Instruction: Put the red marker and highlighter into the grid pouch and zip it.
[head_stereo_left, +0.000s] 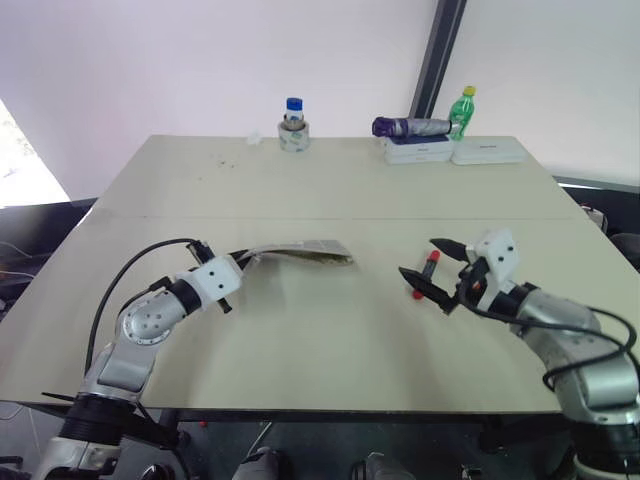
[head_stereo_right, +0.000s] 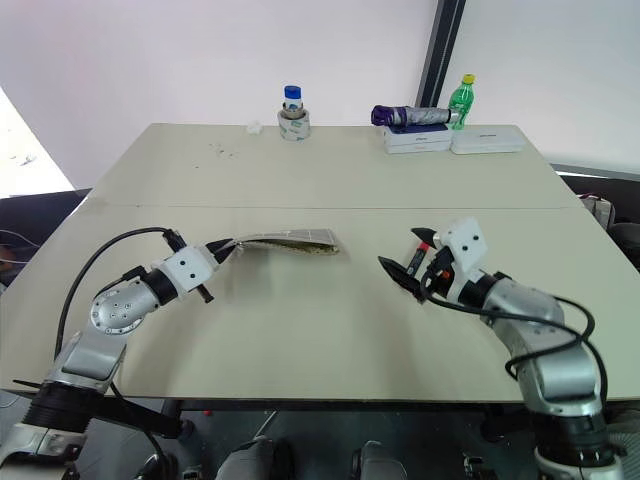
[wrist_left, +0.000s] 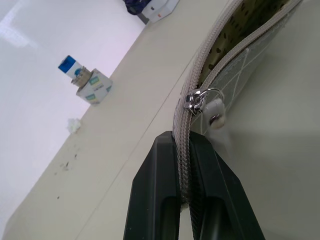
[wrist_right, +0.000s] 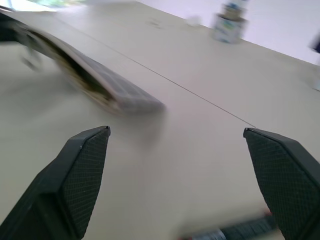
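Nearest, at the left, left gripper (head_stereo_left: 243, 259) clamped shut on the zipper end of the grid pouch (head_stereo_left: 305, 252), fingers (wrist_left: 157, 200) pinching the zip tape just below the metal slider (wrist_left: 192, 101) and its white pull. Pouch held tilted up off the table (head_stereo_left: 300, 340) at that end, mouth gaping, dotted lining visible inside, far end resting on the tabletop. Highlighter not made out; whether inside the pouch, cannot tell. At the right, right gripper (head_stereo_left: 432, 267) spread wide and empty, pointing across toward the pouch but well apart from it. Red marker (head_stereo_left: 426, 274) lying on the table between and just behind the two spread fingers, touched by neither as far as could be judged. Further back, a faint seam line running across the tabletop. At the far edge, a blue-capped bottle (head_stereo_left: 293, 114) standing in a roll of tape (head_stereo_left: 293, 138), and to the right white boxes (head_stereo_left: 452, 150) with a folded purple umbrella (head_stereo_left: 410, 127) on top and a green bottle (head_stereo_left: 462, 110) beside it.
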